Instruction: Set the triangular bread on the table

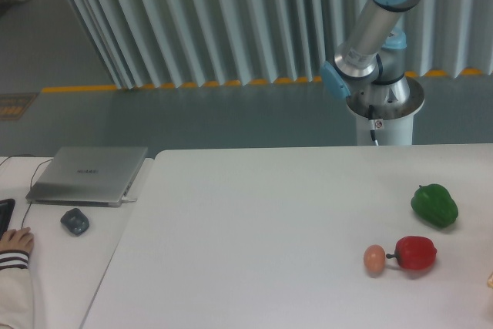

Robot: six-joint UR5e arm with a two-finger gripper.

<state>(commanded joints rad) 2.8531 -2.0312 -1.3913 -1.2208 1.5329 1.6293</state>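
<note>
White table before grey ribbed wall – arm's fingers out of frame, state unknowable

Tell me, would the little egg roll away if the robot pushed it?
Probably. The egg looks smooth and rounded, lying on the flat white table, so a nudge could send it wobbling off. The red pepper right beside it might stop it on that side. It may also crack if squeezed hard.

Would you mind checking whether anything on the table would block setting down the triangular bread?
Only a sliver at the right edge may be the bread; the gripper is out of view. The table is largely bare: the green pepper, red pepper and egg cluster right.
</note>
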